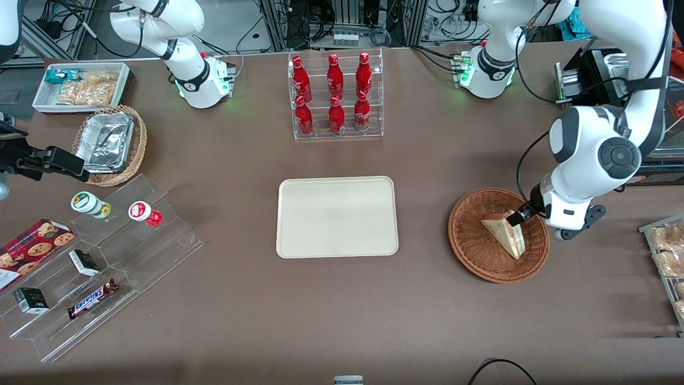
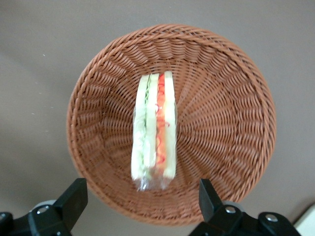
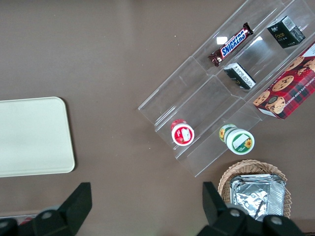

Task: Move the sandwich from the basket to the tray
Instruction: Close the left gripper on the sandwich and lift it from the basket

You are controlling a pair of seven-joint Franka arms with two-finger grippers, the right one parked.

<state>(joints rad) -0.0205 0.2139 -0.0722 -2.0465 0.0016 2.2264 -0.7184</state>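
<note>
The sandwich (image 1: 505, 235) (image 2: 154, 130), a pale bread wedge in clear wrap with red and green filling along its cut edge, lies in the round reddish-brown wicker basket (image 1: 470, 243) (image 2: 221, 123) toward the working arm's end of the table. My gripper (image 1: 521, 215) (image 2: 142, 196) hovers above the basket, open, its two black fingers (image 2: 74, 196) spread wider than the sandwich with nothing between them. The cream-beige tray (image 1: 337, 216) (image 3: 32, 135) lies flat at the table's middle, with nothing on it.
A clear rack of red bottles (image 1: 335, 96) stands farther from the front camera than the tray. A wire rack of bagged snacks (image 1: 668, 256) sits at the working arm's table edge. Stepped acrylic shelves (image 1: 101, 267), a foil-tray basket (image 1: 109, 141) and a white bin (image 1: 80, 85) lie toward the parked arm's end.
</note>
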